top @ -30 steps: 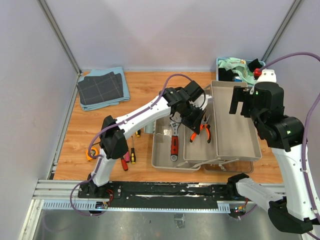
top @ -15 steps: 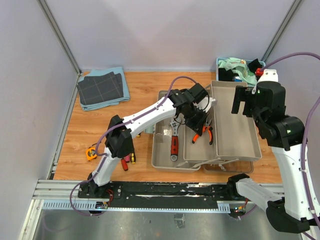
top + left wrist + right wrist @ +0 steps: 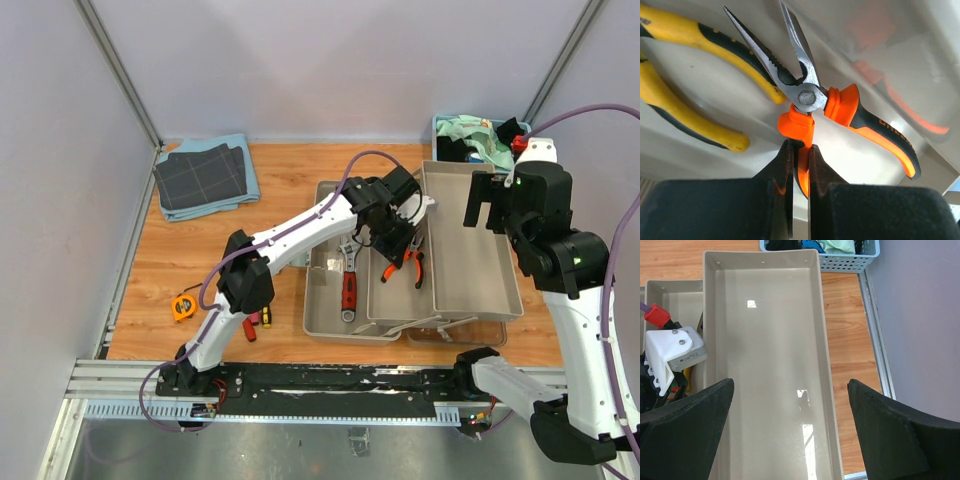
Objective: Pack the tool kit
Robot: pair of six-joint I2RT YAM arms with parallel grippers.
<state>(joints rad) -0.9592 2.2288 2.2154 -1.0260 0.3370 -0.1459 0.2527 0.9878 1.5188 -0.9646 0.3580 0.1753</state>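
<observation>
Wood-grain surface (image 3: pixel 290 190) is enclosed by plain pale grey walls (image 3: pixel 330 60). The toolbox (image 3: pixel 325 305) is set right of centre, folded open. One handle of the orange pliers (image 3: pixel 840 107), inside the middle tray (image 3: pixel 395 300), is clamped by the left fingers (image 3: pixel 784 175); the right fingers (image 3: pixel 690 435) are held wide apart above the long tray (image 3: pixel 765 340). Lettering (image 3: pixel 888 131) on the pliers' grip can be read only in part.

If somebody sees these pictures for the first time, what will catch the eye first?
The left gripper draws the eye first: it is shut on one handle of the orange needle-nose pliers, low inside the open toolbox, beside yellow-handled pliers. On the right side, the open right gripper hangs over the bare fold-out tray.
</observation>
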